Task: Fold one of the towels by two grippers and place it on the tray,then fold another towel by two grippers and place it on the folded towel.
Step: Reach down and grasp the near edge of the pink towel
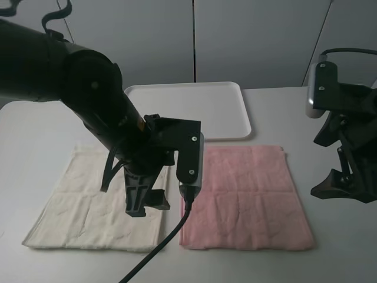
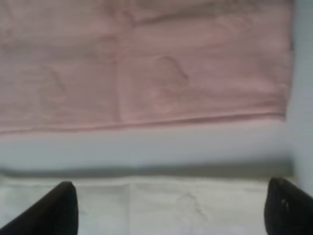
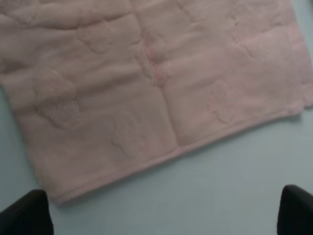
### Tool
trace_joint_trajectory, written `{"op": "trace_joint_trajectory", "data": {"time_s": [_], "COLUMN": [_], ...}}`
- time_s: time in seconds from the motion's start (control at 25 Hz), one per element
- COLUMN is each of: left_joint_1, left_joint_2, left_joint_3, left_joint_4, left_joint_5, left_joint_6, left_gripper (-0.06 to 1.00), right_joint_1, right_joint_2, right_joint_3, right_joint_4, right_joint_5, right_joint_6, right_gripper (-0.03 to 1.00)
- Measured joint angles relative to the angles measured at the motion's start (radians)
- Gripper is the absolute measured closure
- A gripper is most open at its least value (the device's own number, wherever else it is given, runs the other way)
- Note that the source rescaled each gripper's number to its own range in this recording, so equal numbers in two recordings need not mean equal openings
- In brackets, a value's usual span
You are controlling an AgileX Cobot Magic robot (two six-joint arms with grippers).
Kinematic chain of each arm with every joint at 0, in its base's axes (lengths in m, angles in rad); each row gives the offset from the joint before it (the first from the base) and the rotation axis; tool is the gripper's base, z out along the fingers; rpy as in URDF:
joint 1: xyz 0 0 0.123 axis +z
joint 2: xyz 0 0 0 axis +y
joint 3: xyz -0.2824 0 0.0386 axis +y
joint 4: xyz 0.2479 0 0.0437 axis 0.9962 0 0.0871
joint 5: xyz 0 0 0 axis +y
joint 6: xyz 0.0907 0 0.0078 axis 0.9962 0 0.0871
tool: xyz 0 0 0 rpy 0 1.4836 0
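Black cable: trails from the left arm to the near edge of the table, passing the near right corner of the cream towel.
Cream towel: lies flat and unfolded on the left half of the table, with crease lines showing. A narrow strip of bare table separates its right edge from the pink towel.
Left arm: is black and bulky, and reaches in from the far left over the cream towel's far right part.
Left gripper: hangs above the right part of the cream towel, close to its right edge. Its jaws are spread wide with nothing between them. The wrist view shows its dark fingertips over cream cloth, with the table strip and the pink towel beyond.
Tray: is white and sits flat at the far centre of the table, just beyond the pink towel's far edge.
Pink towel: is spread flat and unfolded, right of centre, on the near side of the tray.
Right gripper: hovers at the right edge of the scene, to the right of the pink towel. Its jaws are wide apart and grip nothing. Its wrist view shows both tips over bare table just beside the pink towel's edge.
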Motion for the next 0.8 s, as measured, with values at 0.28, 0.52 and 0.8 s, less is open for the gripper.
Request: {"op": "trace_joint_trajectory", "data": {"time_s": [0.28, 0.52, 0.8], "left_joint_1": [-0.099, -0.106, -0.155], "left_joint_2": [0.110, 0.126, 0.140], "left_joint_3": [0.000, 0.000, -0.002], "left_joint_4": [0.005, 0.011, 0.013], "left_joint_5": [0.002, 0.006, 0.000], "left_joint_6": [-0.026, -0.039, -0.055], "left_gripper": [-0.03, -0.03, -0.03], "right_joint_1": [0.000, 0.000, 0.000], "right_joint_2": [0.002, 0.037, 0.122], "right_joint_3": [0.000, 0.012, 0.050], "right_joint_4": [-0.024, -0.028, -0.028], "right_joint_5": [-0.003, -0.011, -0.042], "right_joint_6": [-0.014, -0.047, -0.091], "right_gripper": [-0.03, -0.03, -0.03]}}
